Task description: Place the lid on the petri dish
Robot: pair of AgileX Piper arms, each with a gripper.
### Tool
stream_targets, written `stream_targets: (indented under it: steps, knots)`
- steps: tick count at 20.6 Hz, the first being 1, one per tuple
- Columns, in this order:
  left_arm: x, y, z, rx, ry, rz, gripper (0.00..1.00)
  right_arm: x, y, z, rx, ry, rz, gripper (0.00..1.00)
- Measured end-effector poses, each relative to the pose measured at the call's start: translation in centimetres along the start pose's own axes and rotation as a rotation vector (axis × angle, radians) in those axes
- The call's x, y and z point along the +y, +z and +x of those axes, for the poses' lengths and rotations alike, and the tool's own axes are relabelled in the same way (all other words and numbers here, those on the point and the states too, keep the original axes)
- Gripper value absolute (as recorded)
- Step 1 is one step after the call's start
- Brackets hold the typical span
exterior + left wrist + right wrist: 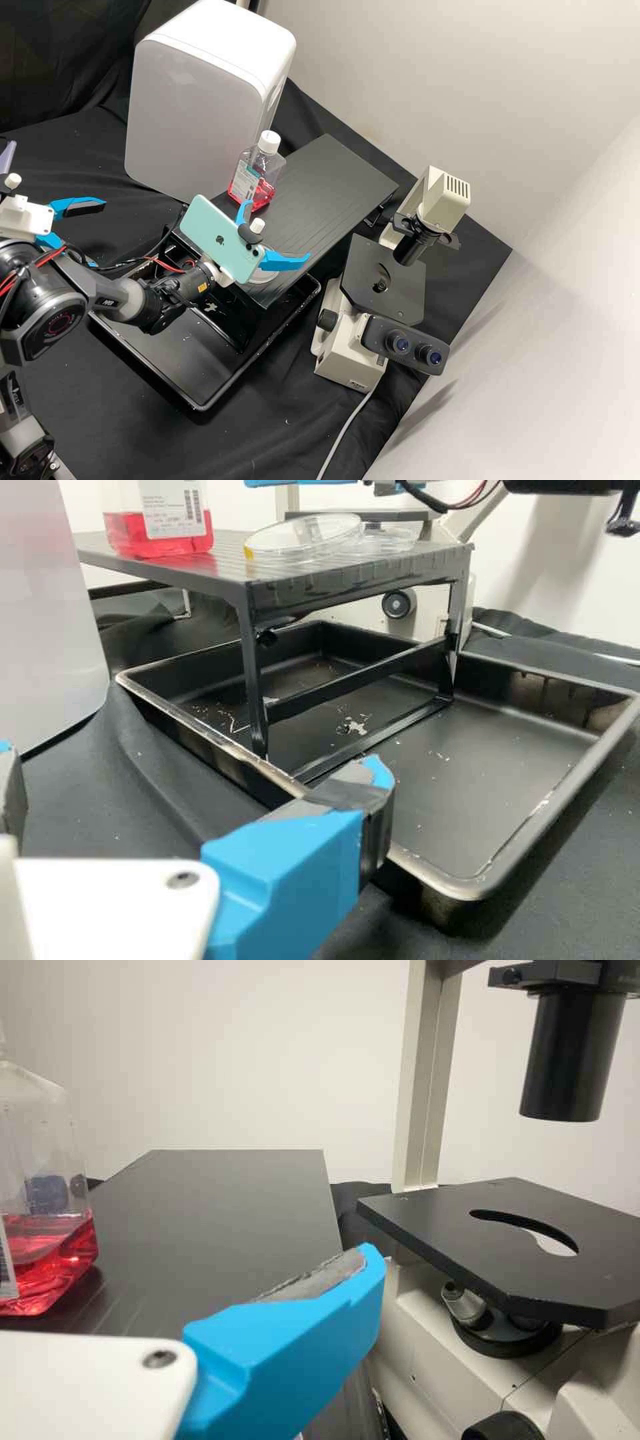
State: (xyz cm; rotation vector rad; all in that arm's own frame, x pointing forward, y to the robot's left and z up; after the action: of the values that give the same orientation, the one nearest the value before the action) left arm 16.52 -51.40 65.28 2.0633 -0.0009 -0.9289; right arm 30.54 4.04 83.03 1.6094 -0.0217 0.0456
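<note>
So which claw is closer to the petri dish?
The right. The right gripper hangs open just above the petri dish on the black shelf; the left gripper sits well away, across the black tray from it.

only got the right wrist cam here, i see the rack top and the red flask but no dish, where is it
Observer: The petri dish sits on top of the raised black rack, at the corner nearest the arms.
Operator: ok how close am i to it
Observer: Your right claw hangs just above the dish, open, with nothing in it.
Operator: and the other arm, is it in my way
Observer: No. The left claw is open at the bench's left side, well apart from the rack and facing the black tray that the rack stands in.
</note>
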Motion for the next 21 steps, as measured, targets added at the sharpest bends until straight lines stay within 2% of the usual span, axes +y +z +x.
stream_targets:
  steps: [13, 15, 19, 21]
  knots:
    - [-0.06, 0.2, 0.0, -0.006, -0.002, 0.0, 1.0, -0.2, -0.1, -0.4, 0.002, -0.007, 0.0, 1.0]
    - [-0.05, 0.2, 0.0, -0.004, -0.001, 0.0, 1.0, -0.3, -0.6, -0.9, 0.018, -0.012, 0.001, 1.0]
    - [-0.05, 0.2, 0.0, -0.004, -0.001, 0.0, 1.0, -0.3, -1.9, -2.2, 0.091, 0.007, 0.005, 1.0]
    - [-0.05, 0.2, 0.0, -0.004, -0.001, 0.0, 1.0, -0.6, -2.5, -2.8, 0.126, 0.01, -0.015, 1.0]
